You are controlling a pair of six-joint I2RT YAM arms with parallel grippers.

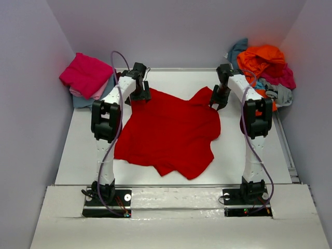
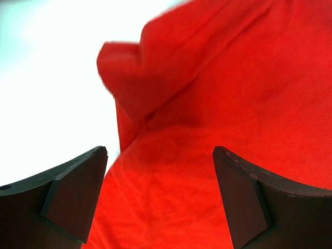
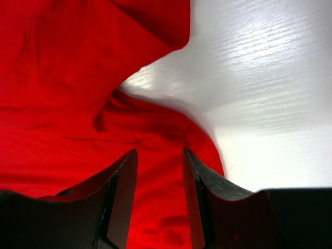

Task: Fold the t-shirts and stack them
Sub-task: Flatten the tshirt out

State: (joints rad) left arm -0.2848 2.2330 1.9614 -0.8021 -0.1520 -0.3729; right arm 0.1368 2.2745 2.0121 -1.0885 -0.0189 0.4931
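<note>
The bright red cloth t-shirt (image 1: 166, 132) lies spread and rumpled in the middle of the white worktop (image 1: 78, 150). The left claw (image 2: 161, 150) gapes wide over its far left corner. The right claw (image 3: 160, 151) stands narrowly parted over the far right sleeve, gripping nothing.

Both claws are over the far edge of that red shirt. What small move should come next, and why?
Probably lowering both to pinch that edge. The red t-shirt lies rumpled and unfolded; the left gripper stands wide open over its far left corner, the right gripper partly open over the far right one, and neither seems to hold cloth.
</note>
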